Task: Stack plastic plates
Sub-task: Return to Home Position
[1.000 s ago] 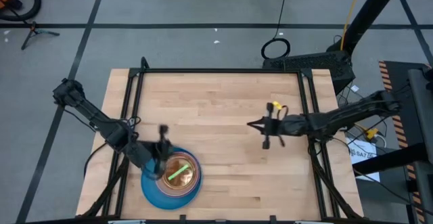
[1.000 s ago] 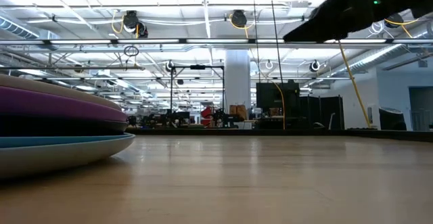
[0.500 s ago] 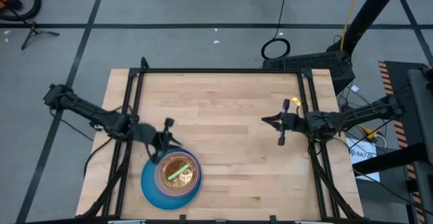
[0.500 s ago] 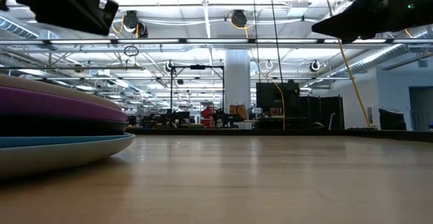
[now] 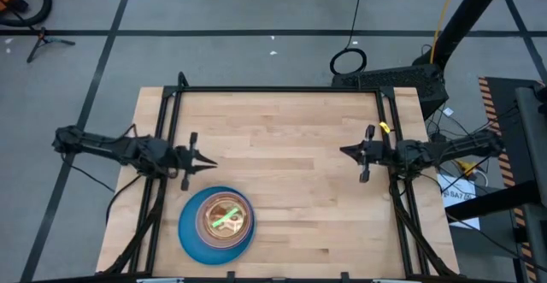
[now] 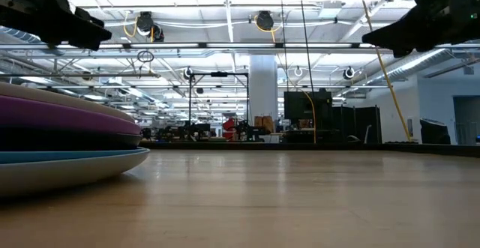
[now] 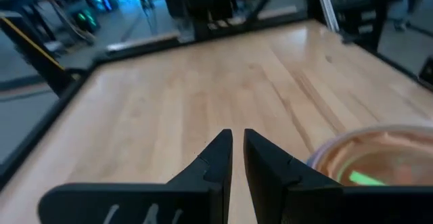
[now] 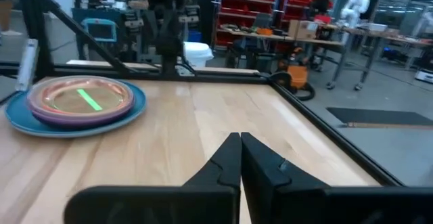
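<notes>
Reaching level from opposite sides of the wooden table (image 5: 282,129), two dark arms hang with jaws empty: the left gripper (image 5: 208,161), slightly open, just beyond the single stack of round plastic plates (image 5: 216,223), the right gripper (image 5: 344,151), closed, well apart. One large blue plate (image 5: 188,238) is at the bottom, one smaller pink plate with a neon green strip (image 5: 225,219) on top.

1 stack of plastic plates (image 5: 190,236), plate no. unclear, 2 hands, L hand (image 5: 210,162), R hand (image 5: 344,151), 1 table (image 5: 282,125)
</notes>
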